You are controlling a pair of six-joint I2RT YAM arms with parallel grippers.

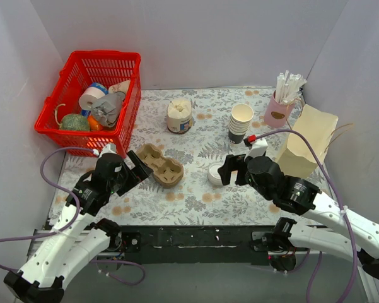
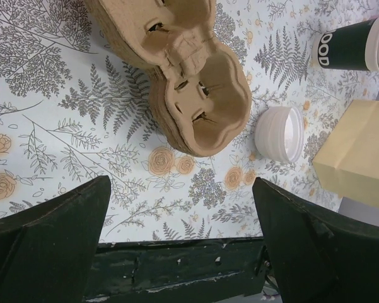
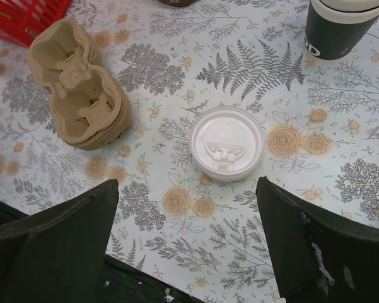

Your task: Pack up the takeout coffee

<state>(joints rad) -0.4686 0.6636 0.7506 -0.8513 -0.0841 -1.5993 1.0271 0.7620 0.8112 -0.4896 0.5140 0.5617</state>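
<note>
Centring the spread, empty right gripper (image 3: 186,183) over the white cup lid (image 3: 226,151), I would descend squarely, then close gently; left gripper (image 2: 181,183) likewise spread, near the carrier (image 2: 202,101).

This is a robot test booth laid out like a coffee stand. Plain pale wall panels (image 1: 208,38) box in a small counter (image 1: 195,202) covered with a floral cloth. A left arm (image 1: 69,221) and a right arm (image 1: 321,205) are bolted at its near edge, trailing purple cables (image 1: 48,158). On the cloth are stacked paper cups (image 1: 241,123), a pulp cup carrier (image 1: 161,165) and a paper bag (image 1: 306,142).
</note>
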